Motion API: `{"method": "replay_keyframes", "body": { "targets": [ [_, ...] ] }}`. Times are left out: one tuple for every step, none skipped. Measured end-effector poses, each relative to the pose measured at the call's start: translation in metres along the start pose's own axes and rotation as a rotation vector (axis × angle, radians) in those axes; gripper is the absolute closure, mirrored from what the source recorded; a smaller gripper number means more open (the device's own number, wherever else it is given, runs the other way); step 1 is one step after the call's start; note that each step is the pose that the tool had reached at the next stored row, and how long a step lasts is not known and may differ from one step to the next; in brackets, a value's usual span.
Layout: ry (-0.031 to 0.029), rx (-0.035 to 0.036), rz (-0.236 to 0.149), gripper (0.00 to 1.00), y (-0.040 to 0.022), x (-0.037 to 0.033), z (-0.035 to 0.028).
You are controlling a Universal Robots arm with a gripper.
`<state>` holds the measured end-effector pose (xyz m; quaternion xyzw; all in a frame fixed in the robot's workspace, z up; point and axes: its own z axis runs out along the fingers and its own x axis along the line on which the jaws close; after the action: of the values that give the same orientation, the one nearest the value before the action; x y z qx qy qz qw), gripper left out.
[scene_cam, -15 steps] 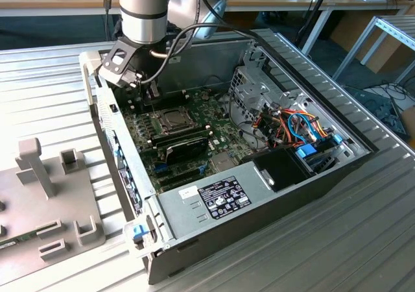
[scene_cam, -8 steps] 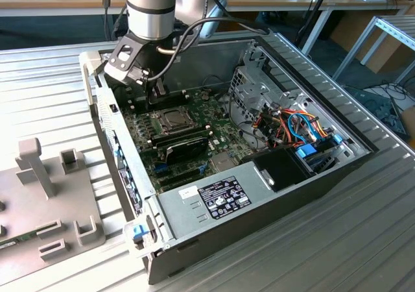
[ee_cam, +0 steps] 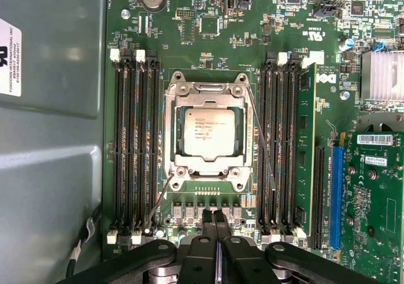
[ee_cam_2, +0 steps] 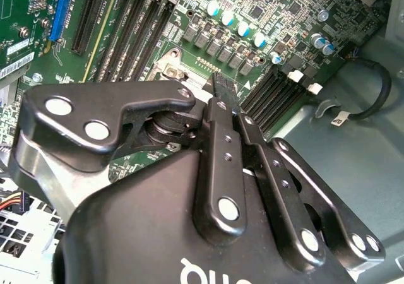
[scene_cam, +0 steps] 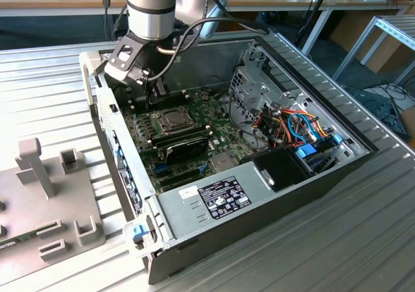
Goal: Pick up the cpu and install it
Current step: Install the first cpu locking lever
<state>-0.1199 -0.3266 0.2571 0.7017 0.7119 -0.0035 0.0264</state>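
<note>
The cpu (ee_cam: 209, 131) lies flat inside the socket frame (ee_cam: 208, 87), its dull metal top showing through the frame's opening. By the look of it, it is already set in place rather than waiting to be picked up. In the exterior view it is a small pale square (scene_cam: 171, 117) on the green motherboard (scene_cam: 220, 136).

Long memory slots (ee_cam: 136, 145) flank the frame on two sides, and thin lever wires (ee_cam: 257, 126) run along it. I cannot tell whether they are latched.

The gripper (ee_cam: 214, 219) hangs just beside one edge of the frame, over a row of small components, its fingers pressed together with nothing between them.

My judgement is that the placing step is over. Any further move calls for keeping the fingertips clear of those wires and the slots.
</note>
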Motion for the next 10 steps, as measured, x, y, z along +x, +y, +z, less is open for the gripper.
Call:
{"method": "replay_keyframes", "body": {
  "targets": [
    [0.0000, 0.0000, -0.001, 0.89, 0.0000, 0.0000, 0.0000],
    [0.0001, -0.0002, -0.004, 0.89, 0.0000, 0.0000, 0.0000],
    [0.0003, -0.0003, -0.007, 0.89, 0.0000, 0.0000, 0.0000],
    [0.0005, -0.0006, -0.013, 0.89, 0.0001, 0.0000, 0.0001],
    [0.0006, -0.0008, -0.018, 0.89, 0.0000, 0.0000, 0.0000],
    [0.0009, -0.0012, -0.028, 0.89, 0.0000, 0.0000, 0.0000],
    [0.0011, -0.0015, -0.035, 0.89, 0.0000, 0.0000, 0.0000],
    [0.0012, -0.0015, -0.036, 0.89, 0.0000, 0.0000, 0.0000],
    [0.0012, -0.0015, -0.036, 0.89, 0.0000, 0.0000, 0.0000],
    [0.0012, -0.0015, -0.036, 0.89, 0.0000, 0.0000, 0.0000]
  ]
}}
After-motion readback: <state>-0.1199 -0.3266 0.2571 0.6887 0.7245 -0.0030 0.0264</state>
